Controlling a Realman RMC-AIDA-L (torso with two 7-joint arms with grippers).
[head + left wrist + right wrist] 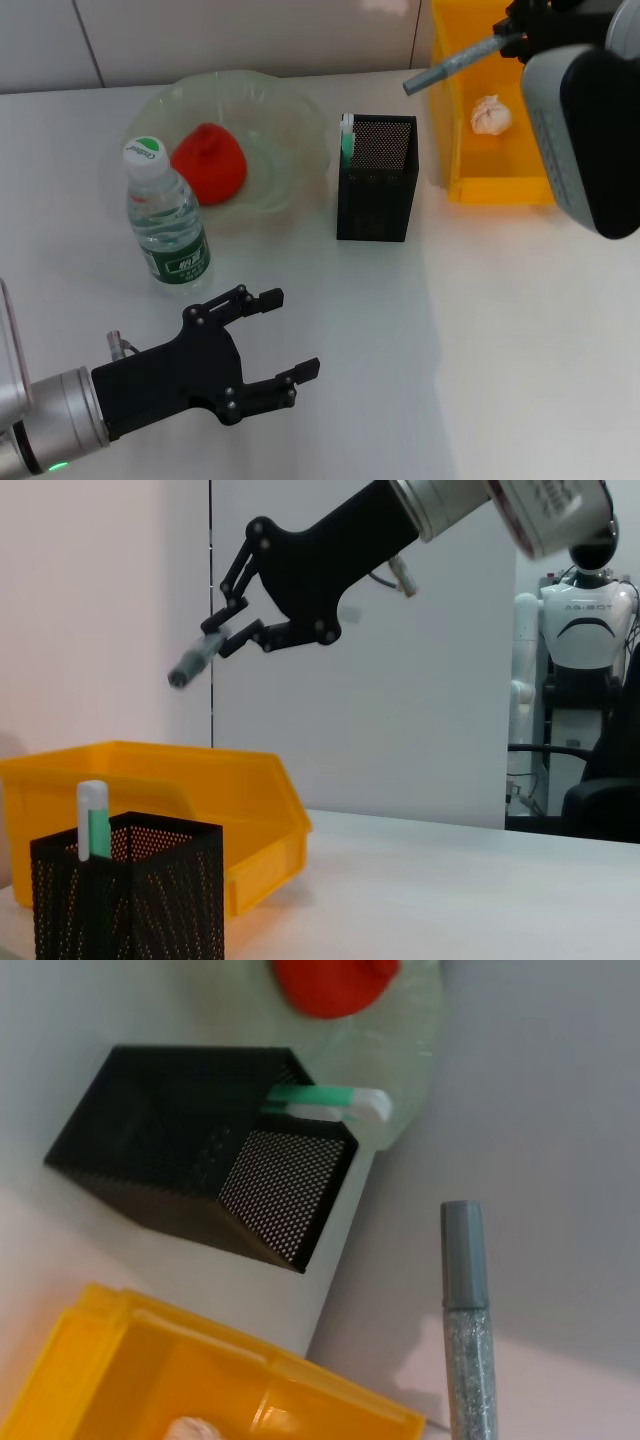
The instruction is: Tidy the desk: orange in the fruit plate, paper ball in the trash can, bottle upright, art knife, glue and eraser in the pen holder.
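My right gripper [508, 38] is shut on a grey-capped glitter glue tube [450, 68], held in the air above and to the right of the black mesh pen holder [378, 180]. The tube also shows in the right wrist view [465, 1330] and the left wrist view [195, 660]. A green-and-white stick [347, 135] stands in the holder. The red-orange fruit [210, 163] lies in the clear plate [290, 120]. The water bottle [165, 215] stands upright. The paper ball [490, 115] lies in the yellow bin [500, 190]. My left gripper [292, 333] is open and empty, low at the front left.
The yellow bin stands right of the pen holder at the table's back right. The plate and the bottle are to the holder's left. A white wall runs behind the table.
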